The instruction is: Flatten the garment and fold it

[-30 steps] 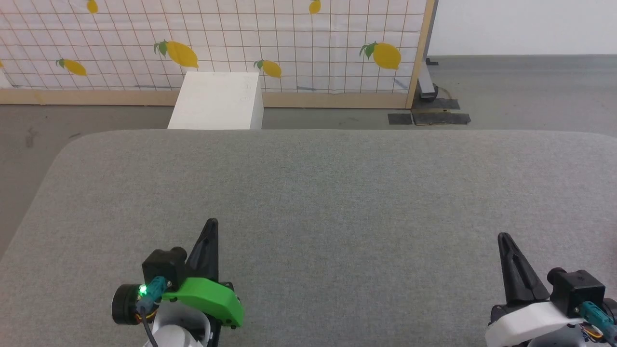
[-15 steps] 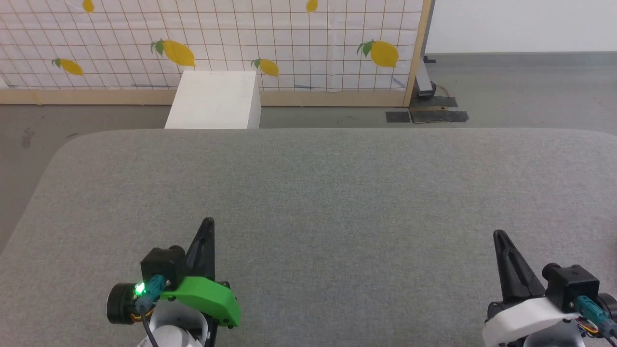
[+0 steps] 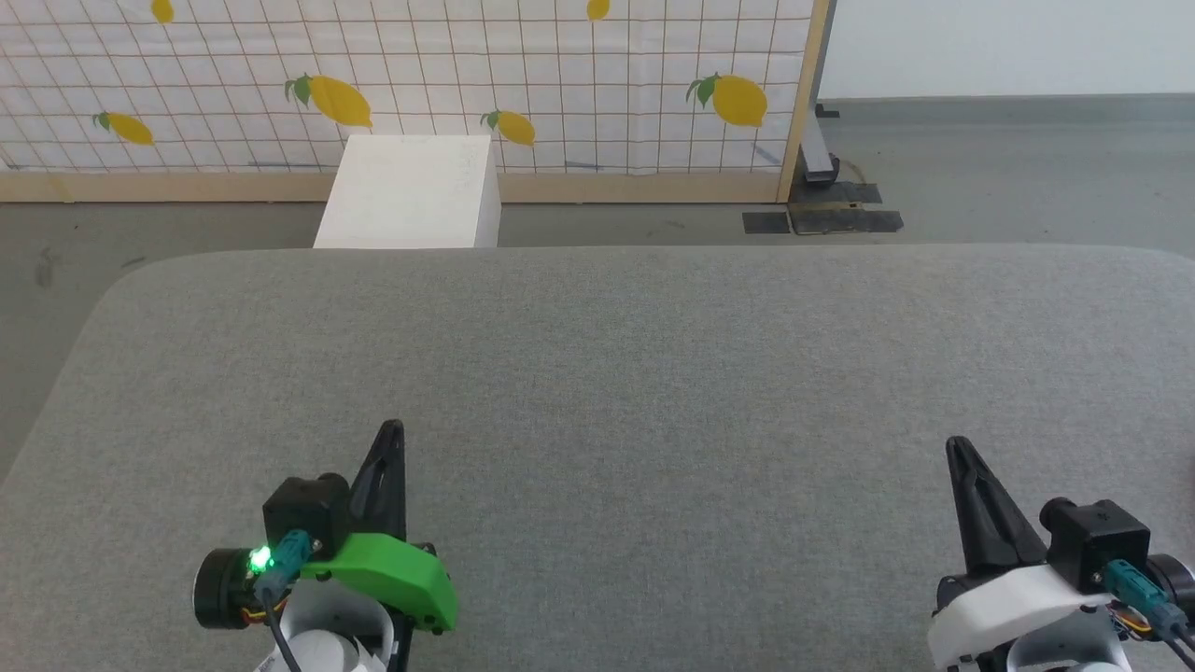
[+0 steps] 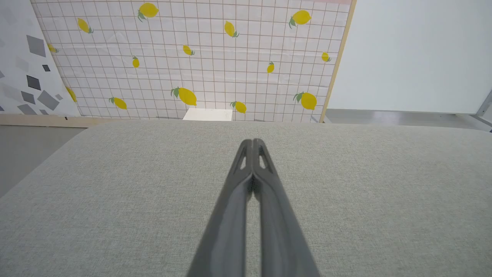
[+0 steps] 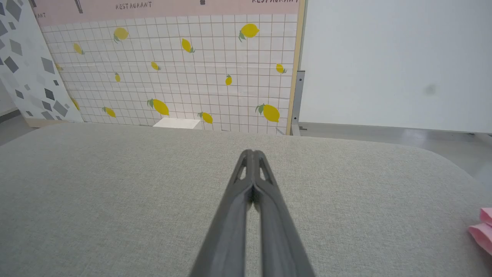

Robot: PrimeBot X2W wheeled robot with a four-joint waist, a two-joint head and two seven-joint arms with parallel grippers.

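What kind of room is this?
Probably a robot test room, not a real home: a lemon-print screen in a wooden frame stands on a bare grey floor, and a big grey padded table sits in front of it.

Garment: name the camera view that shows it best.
Right wrist view: a pink corner of the garment lies at its right edge, on the grey surface. The head and left wrist views look across other parts of that surface.
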